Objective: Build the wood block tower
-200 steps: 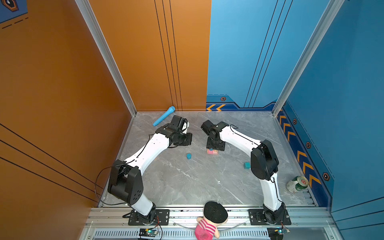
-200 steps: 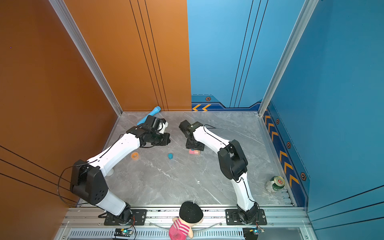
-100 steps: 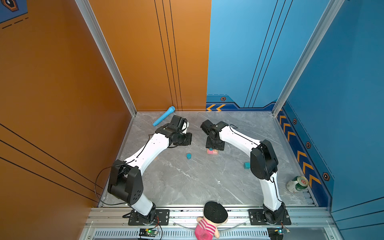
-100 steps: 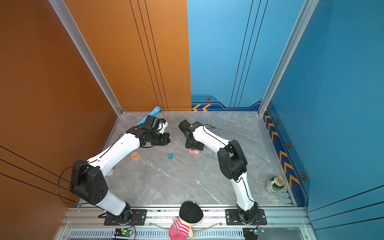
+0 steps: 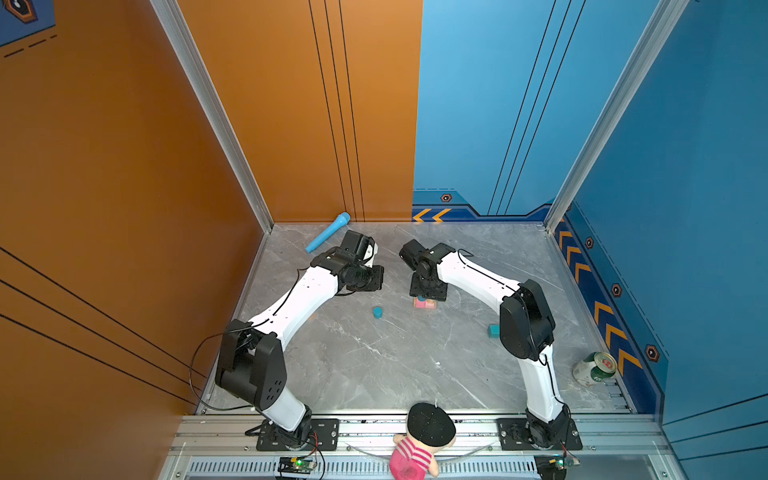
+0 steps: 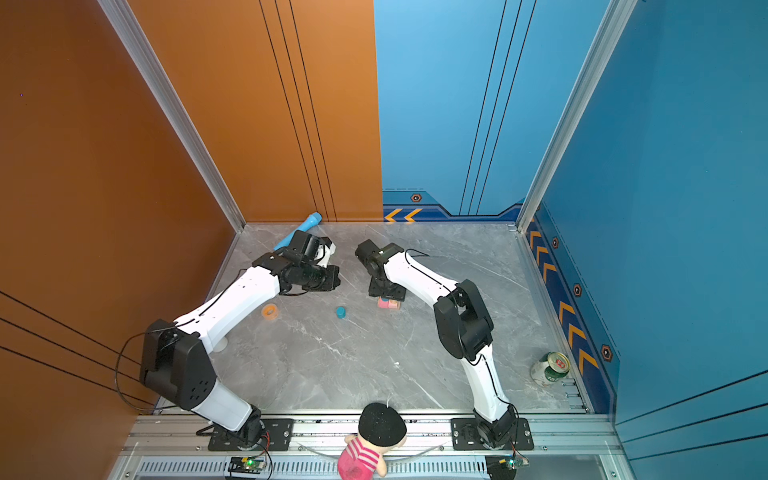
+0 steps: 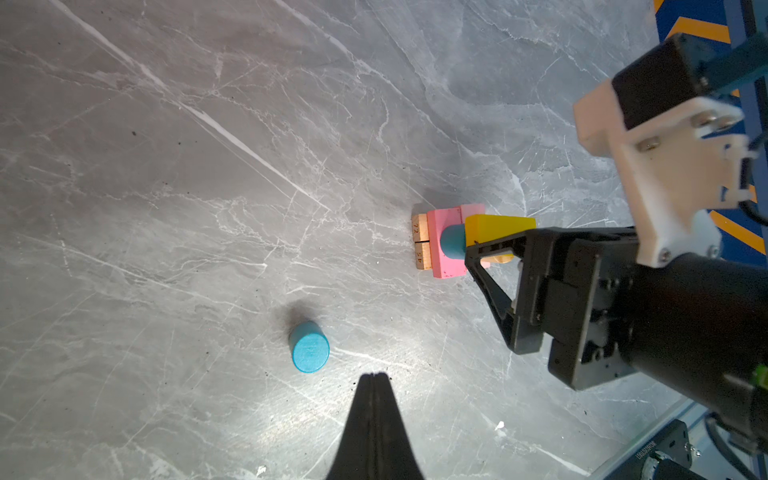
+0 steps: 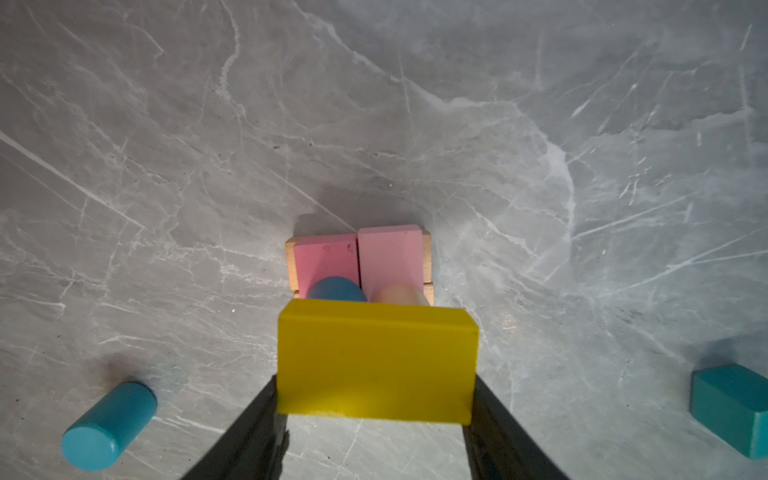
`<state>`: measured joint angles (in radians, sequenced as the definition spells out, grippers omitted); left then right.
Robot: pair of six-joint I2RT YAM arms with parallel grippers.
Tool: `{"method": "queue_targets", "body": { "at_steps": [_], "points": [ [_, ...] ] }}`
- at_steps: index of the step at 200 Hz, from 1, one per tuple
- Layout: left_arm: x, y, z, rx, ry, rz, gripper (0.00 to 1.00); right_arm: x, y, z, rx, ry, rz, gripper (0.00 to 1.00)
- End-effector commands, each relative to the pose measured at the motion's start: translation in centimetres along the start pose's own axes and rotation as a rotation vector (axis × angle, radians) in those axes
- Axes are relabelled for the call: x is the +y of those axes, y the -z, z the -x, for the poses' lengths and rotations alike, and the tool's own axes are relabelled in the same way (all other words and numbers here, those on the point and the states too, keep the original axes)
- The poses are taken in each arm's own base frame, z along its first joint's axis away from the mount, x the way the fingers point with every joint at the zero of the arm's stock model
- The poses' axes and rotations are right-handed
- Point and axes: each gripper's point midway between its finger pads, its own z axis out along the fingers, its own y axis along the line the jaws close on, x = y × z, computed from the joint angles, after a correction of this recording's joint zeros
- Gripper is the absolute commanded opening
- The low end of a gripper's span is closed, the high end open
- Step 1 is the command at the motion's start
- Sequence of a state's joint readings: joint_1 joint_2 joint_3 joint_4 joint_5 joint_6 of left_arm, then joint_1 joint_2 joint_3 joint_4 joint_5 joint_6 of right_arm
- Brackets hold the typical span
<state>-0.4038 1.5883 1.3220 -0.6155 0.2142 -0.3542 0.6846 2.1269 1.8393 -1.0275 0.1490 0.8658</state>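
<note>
Table: your grey marbled work surface, walled in orange and blue.
Left arm: you have it reaching in from the left, wrist well above the table.
Right arm: you have it bent over the tower, wrist pointing down.
Doll: pink-striped with a black hat, on the front rail between your two arm bases.
Toy microphone: light blue, lying by the back wall behind your left arm.
Can: green and white, upright near the right wall.
Right fingers: spread wide and grasping the yellow bar by its two ends.
Left fingers: clenched on nothing, above the table near the loose blue cylinder.
Tower: on the table mid-back, right under your right wrist.
Yellow bar: top piece, lying across the two cylinders.
Pink bars: two side by side, under the cylinders.
Tan bars: two at the bottom, on the table.
Teal cube: on the table, well apart from the tower, beside your right arm's elbow.
Orange ring: flat on the table beside your left arm.
Blue cylinder: on the darker pink bar.
Tan cylinder: just beside it, on the paler pink bar.
Loose blue cylinder: alone on the table, apart from the tower.
</note>
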Motion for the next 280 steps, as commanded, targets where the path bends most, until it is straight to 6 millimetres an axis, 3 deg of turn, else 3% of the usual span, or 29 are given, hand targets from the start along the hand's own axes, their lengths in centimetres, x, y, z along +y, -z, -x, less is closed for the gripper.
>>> {"method": "queue_targets", "body": {
  "at_steps": [1,82,280],
  "points": [
    [0.2,0.0,-0.2,0.001,-0.019,-0.012,0.0,0.5,-0.4,-0.1,0.011,-0.01,0.003,0.68],
    [0.3,0.1,-0.3,0.001,-0.019,-0.011,0.0,0.2,-0.7,-0.3,0.014,-0.011,-0.01,0.75],
    [0.4,0.0,-0.3,0.003,-0.018,-0.007,0.0,-0.8,-1.1,-0.1,0.017,-0.021,-0.032,0.74]
  ]
}}
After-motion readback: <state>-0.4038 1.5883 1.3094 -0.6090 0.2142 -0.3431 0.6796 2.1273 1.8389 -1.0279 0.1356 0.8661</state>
